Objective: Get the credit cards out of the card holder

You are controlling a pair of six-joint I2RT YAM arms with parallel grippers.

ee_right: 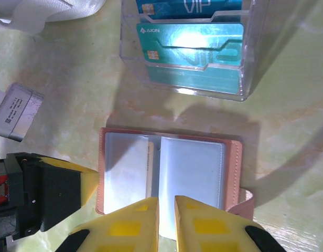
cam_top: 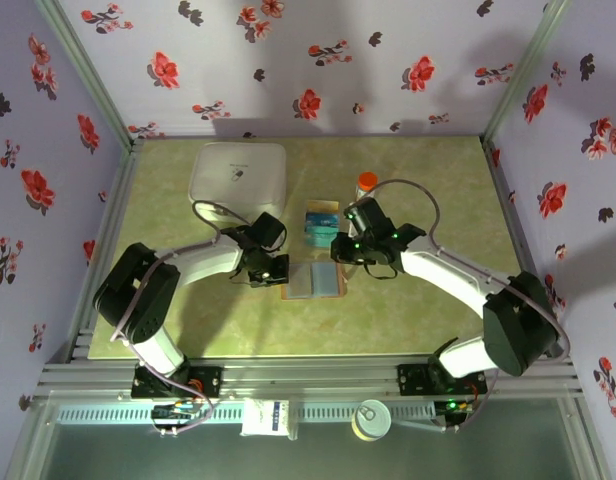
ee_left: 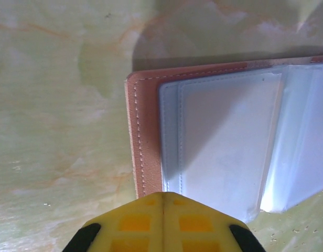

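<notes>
The card holder (cam_top: pixel 315 281) lies open on the table, tan cover (ee_right: pixel 236 173) down and pale pockets (ee_left: pixel 224 142) up. A cream strip (ee_right: pixel 150 168) peeks from its left pocket. Two teal credit cards (ee_right: pixel 190 50) stand in the clear tray (cam_top: pixel 321 226) behind it. My left gripper (ee_left: pixel 162 195) is shut, its tip on the holder's left edge, and its yellow finger (ee_right: pixel 89 184) shows beside the cover. My right gripper (ee_right: pixel 167 202) hangs over the holder's near edge with its fingers a narrow gap apart. A pale pocket leaf shows through that gap. I cannot see it clamped.
A big white square box (cam_top: pixel 238 178) stands at the back left. An orange-capped tube (cam_top: pixel 366 183) stands right of the tray. Flowered walls and metal rails close in the table on three sides.
</notes>
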